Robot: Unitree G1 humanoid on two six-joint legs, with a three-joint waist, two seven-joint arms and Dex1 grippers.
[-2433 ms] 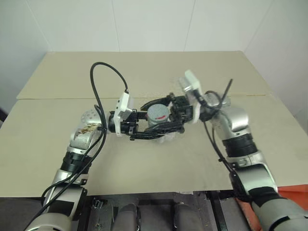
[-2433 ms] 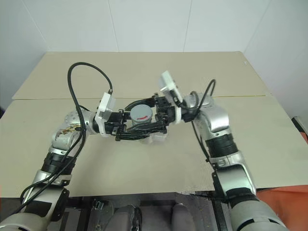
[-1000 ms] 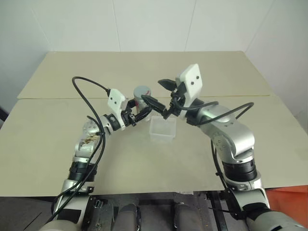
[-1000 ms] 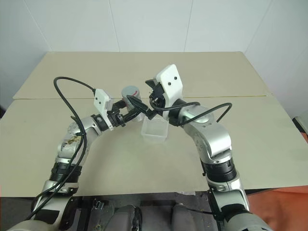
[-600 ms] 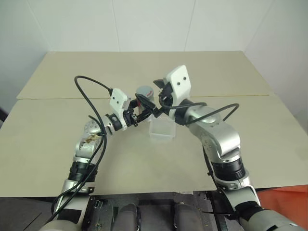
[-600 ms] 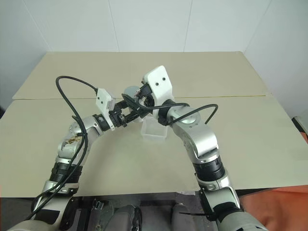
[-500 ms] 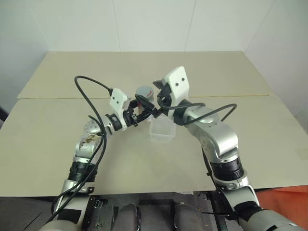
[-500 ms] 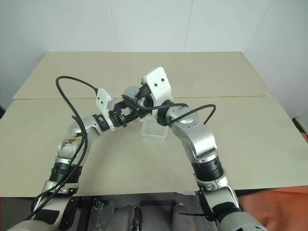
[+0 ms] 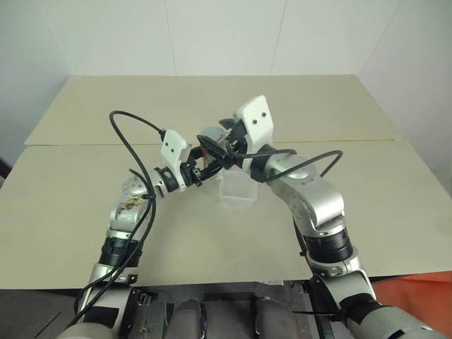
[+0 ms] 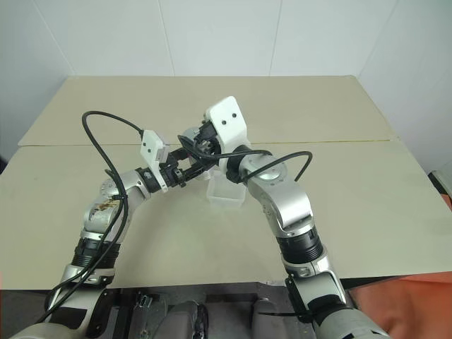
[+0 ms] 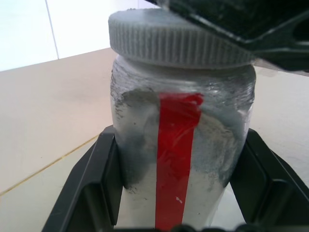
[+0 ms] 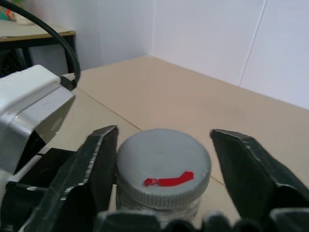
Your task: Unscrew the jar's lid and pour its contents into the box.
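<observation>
A beige table point(image 9: 85, 212) stood against white walls, a seam running across its top. From the left, the left gripper point(image 9: 205, 164) clamped the jar point(image 11: 181, 145) by its sides, holding it upright above the table. The right gripper point(image 12: 161, 159) straddled the lid point(image 12: 163, 166), one finger point(image 12: 99, 164) touching the rim, the other apart. The box point(image 9: 238, 189) sat just beneath and right of the jar, partly hidden by the right arm.
</observation>
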